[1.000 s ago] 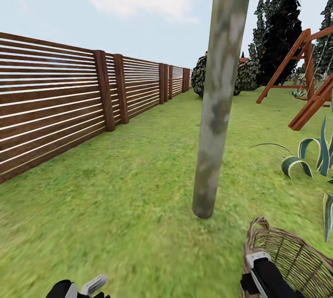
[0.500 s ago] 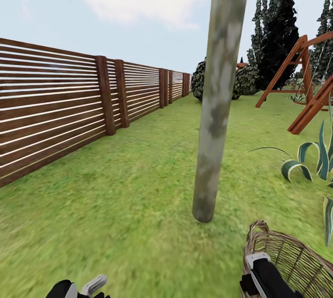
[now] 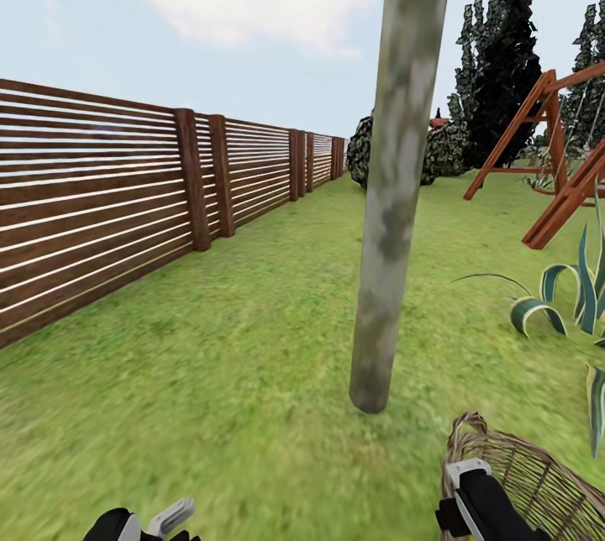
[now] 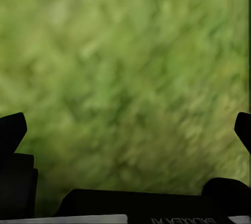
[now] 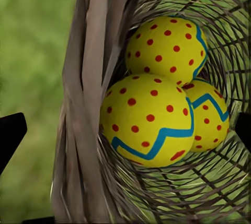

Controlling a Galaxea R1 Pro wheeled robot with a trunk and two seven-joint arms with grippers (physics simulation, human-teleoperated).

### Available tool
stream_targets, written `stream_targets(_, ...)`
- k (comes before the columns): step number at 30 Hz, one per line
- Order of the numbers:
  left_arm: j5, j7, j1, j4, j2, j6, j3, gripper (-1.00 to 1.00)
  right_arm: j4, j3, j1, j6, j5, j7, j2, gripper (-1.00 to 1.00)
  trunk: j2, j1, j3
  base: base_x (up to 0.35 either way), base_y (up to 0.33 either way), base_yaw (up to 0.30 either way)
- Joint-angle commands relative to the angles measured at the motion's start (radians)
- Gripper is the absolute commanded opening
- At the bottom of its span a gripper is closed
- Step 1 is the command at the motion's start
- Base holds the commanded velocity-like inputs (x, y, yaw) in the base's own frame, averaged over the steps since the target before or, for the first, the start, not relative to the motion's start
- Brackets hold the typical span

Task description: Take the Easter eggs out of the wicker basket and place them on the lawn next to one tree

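My right gripper (image 5: 125, 130) has its fingers set wide apart around the braided rim of the wicker basket (image 5: 89, 104), with all three Easter eggs (image 5: 149, 122) packed inside, while my left gripper (image 4: 125, 125) hangs spread and empty over the lawn (image 4: 125, 51). Over the last second the whole head view has slid down slightly, so my head or base shifted, not the things. The tree (image 3: 395, 188) stands just beyond the basket, near enough, I judge, to start unloading.
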Motion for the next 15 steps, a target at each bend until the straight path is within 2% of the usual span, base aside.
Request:
stream_targets(1,-0.005,-0.005,0.0,-0.001,0.0,0.005,0.003,1.0,-0.001,0.004,-0.001,0.005,0.005,0.0,-0.001,1.0,0.007,-0.004,0.002,0.0,0.0,0.0)
stream_targets(7,-0.005,-0.005,0.0,0.0,0.0,0.005,0.003,1.0,0.0,0.011,-0.001,0.016,0.016,-0.005,0.0,1.0,0.049,-0.027,0.021,0.0,0.0,0.0)
stream_targets(15,-0.005,-0.005,0.0,-0.001,0.0,0.005,0.003,1.0,0.0,0.006,-0.001,0.016,0.007,-0.002,0.001,1.0,0.105,-0.058,0.046,0.0,0.0,0.0)
